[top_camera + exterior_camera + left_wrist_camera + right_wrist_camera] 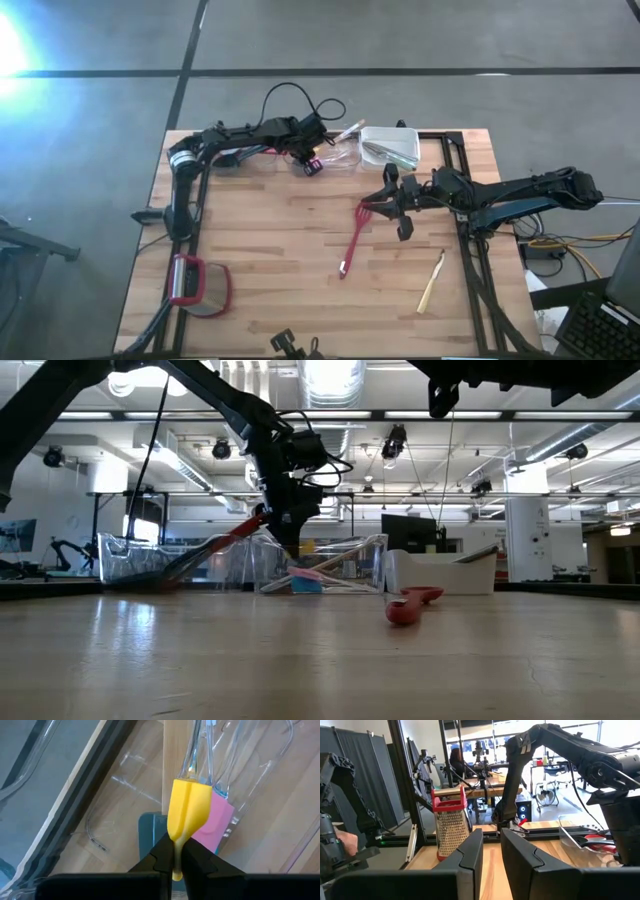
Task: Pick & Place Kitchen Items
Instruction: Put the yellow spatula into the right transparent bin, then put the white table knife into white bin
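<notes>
Two arms over a wooden table, left gripper clenched on a yellow spatula above a clear tub, right gripper raised, fingers slightly parted, seemingly empty, red spatula lying nearby.

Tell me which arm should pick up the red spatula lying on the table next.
Right, probably. The right gripper hangs just beside the red spatula at mid-table, holding nothing. The left gripper is shut on a yellow spatula over the clear tub at the table's far edge.

text: none legible | labels: none | signs: none
</notes>
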You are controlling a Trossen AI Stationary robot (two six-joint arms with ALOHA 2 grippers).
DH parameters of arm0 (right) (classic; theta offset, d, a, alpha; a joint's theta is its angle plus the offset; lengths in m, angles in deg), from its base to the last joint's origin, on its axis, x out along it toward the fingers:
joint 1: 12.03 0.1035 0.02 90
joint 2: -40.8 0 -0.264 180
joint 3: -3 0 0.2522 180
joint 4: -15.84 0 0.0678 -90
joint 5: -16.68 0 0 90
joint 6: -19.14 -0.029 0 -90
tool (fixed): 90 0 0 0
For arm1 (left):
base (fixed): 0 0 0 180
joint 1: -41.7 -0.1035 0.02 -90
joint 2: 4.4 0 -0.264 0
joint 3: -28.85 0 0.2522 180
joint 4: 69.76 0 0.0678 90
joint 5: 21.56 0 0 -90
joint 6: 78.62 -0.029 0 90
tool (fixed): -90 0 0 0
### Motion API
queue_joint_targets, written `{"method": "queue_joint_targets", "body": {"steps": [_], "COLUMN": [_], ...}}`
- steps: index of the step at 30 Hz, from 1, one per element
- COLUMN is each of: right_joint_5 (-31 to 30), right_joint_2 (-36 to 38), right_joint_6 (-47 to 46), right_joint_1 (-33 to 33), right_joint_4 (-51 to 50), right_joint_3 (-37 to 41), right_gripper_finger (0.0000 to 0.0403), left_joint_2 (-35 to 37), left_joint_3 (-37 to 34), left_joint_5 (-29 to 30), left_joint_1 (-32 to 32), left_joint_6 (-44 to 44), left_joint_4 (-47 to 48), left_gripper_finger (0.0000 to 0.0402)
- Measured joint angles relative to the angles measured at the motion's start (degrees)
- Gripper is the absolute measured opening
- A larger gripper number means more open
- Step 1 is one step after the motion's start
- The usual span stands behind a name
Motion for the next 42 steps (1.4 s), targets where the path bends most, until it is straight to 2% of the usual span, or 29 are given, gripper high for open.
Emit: {"method": "queue_joint_targets", "body": {"steps": [8,19,23,27,31,35,38,42], "right_joint_5": [0.0,0.0,0.0,0.1,-1.6,-11.7,-18.3,-24.8], "right_joint_2": [0.0,0.0,0.4,3.0,6.7,8.2,8.1,7.0], "right_joint_6": [0.0,0.0,0.0,-1.4,-3.2,-4.8,-6.8,-11.5], "right_joint_1": [0.0,0.0,0.0,0.0,1.1,5.2,9.3,15.2], "right_joint_4": [0.0,0.0,-0.3,-2.5,-15.4,-33.1,-44.3,-54.9], "right_joint_3": [0.0,0.0,0.0,0.0,-2.1,-6.9,-11.3,-16.0], "right_gripper_finger": [0.0058,0.0062,0.0057,0.0056,0.0053,0.0046,0.0040,0.0033], "left_joint_2": [0.1,0.1,0.4,0.5,0.9,3.7,7.4,13.2], "left_joint_3": [0.5,2.3,5.0,11.1,17.3,18.7,17.0,11.2], "left_joint_5": [-0.3,-0.3,-0.5,-0.6,-1.5,-1.5,-1.3,0.3], "left_joint_1": [0.1,0.2,0.7,1.6,3.3,6.0,7.8,10.3], "left_joint_6": [-2.7,-4.4,-4.4,-3.3,-2.2,-2.1,-1.2,1.0], "left_joint_4": [0.6,1.0,1.7,6.6,12.4,13.0,12.2,9.3], "left_gripper_finger": [0.0052,0.0137,0.0172,0.0197,0.0201,0.0197,0.0195,0.0195]}}
